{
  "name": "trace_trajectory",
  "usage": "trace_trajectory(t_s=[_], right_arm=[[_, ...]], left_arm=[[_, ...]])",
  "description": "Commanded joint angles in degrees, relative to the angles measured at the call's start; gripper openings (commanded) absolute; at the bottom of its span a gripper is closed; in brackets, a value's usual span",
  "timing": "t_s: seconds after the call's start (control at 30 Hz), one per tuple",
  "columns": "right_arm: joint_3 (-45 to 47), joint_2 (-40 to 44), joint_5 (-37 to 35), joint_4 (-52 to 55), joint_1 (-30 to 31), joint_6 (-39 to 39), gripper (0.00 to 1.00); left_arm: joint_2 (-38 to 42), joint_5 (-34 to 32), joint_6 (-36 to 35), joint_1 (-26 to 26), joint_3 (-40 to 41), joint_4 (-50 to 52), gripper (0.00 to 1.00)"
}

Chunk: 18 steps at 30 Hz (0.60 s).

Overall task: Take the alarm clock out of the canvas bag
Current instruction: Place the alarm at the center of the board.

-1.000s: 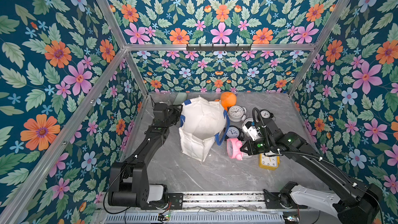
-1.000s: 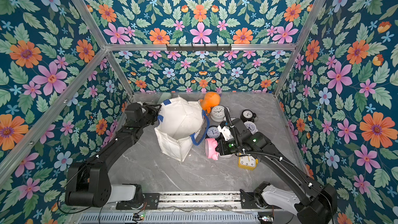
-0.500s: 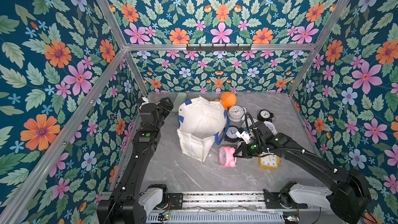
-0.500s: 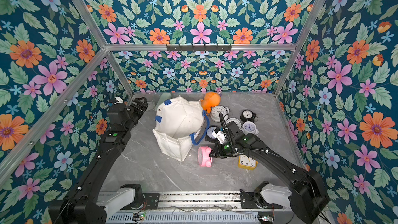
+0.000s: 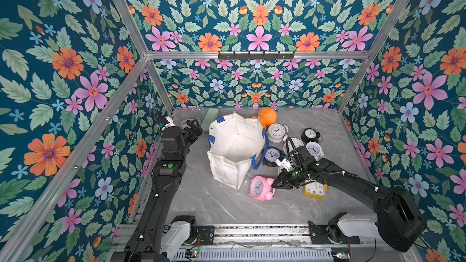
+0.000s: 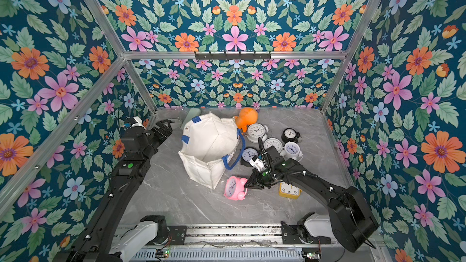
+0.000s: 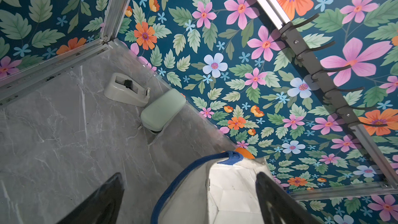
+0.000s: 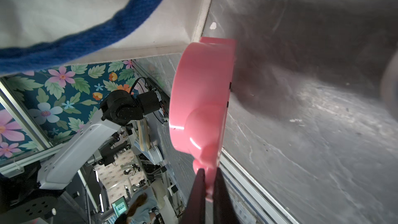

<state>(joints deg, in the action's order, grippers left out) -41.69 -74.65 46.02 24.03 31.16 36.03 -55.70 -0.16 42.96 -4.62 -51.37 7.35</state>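
The canvas bag (image 5: 234,147) (image 6: 209,144), off-white with blue straps, stands mid-table with its mouth open upward. Just outside its near corner is a pink alarm clock (image 5: 261,188) (image 6: 234,187), down at the table. My right gripper (image 5: 273,185) (image 6: 248,184) is shut on a thin pink part at the clock's top; in the right wrist view the gripper (image 8: 209,182) pinches it and the clock (image 8: 200,95) fills the middle. My left gripper (image 5: 194,126) (image 6: 165,127) is open, left of the bag and apart from it. In the left wrist view the bag (image 7: 232,190) shows beyond the gripper (image 7: 188,182).
Several other clocks lie right of the bag: white (image 5: 276,132), black (image 5: 311,134), dark blue (image 5: 272,155), yellow (image 5: 314,189) under my right arm. An orange round thing (image 5: 267,117) sits behind the bag. A tape dispenser (image 7: 127,89) and a mint green case (image 7: 163,109) occupy the back left corner.
My left gripper opened, let go of the bag's edge and drew back to the left. My right gripper carried the pink clock toward the front left, down beside the bag's near corner.
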Motion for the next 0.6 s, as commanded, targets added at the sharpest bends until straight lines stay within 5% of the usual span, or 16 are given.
trace_trajectory(t_s=[0.0, 0.57], right_arm=[[2.01, 0.01, 1.44, -3.07, -0.91, 2.70, 0.00], [12.64, -0.77, -2.69, -14.53, -3.85, 7.11, 0.00]], left_arm=[[-0.32, -0.11, -0.92, 0.05, -0.51, 0.73, 0.96], [-0.20, 0.66, 0.22, 0.05, -0.04, 1.04, 0.95]])
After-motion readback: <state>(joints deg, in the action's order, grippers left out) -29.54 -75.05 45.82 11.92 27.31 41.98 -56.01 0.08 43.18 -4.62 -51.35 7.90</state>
